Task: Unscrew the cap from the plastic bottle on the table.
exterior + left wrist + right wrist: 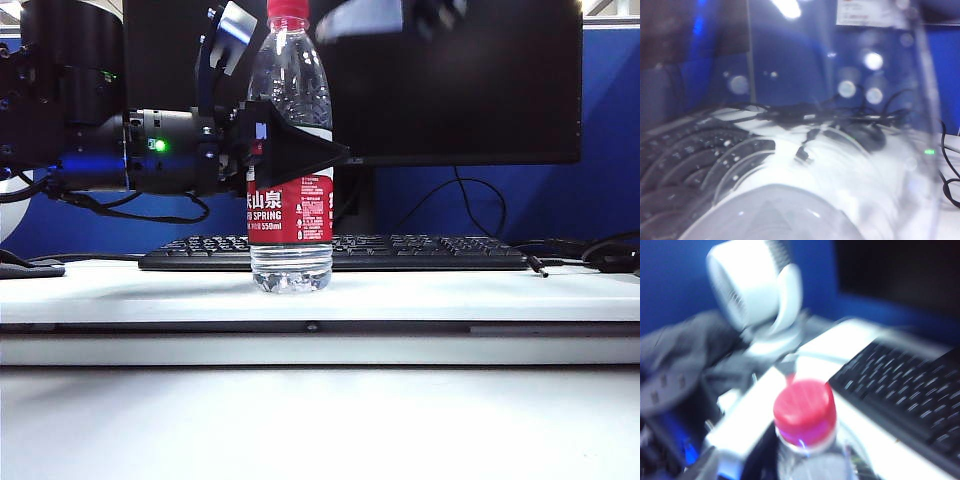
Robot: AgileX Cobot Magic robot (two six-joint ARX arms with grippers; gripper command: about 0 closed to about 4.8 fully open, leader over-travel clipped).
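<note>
Exterior view: plastic bottle [290,180] upright on white surface [420,295] before black keyboard [420,252], left gripper [285,150] clamped around its middle. Right gripper [395,15] blurred above red cap [288,10]; spread or pressed together, cannot tell. Right wrist view alone: cap top [805,410], white fan [755,290]. Blue wall, dark monitor [460,90] behind.
</note>
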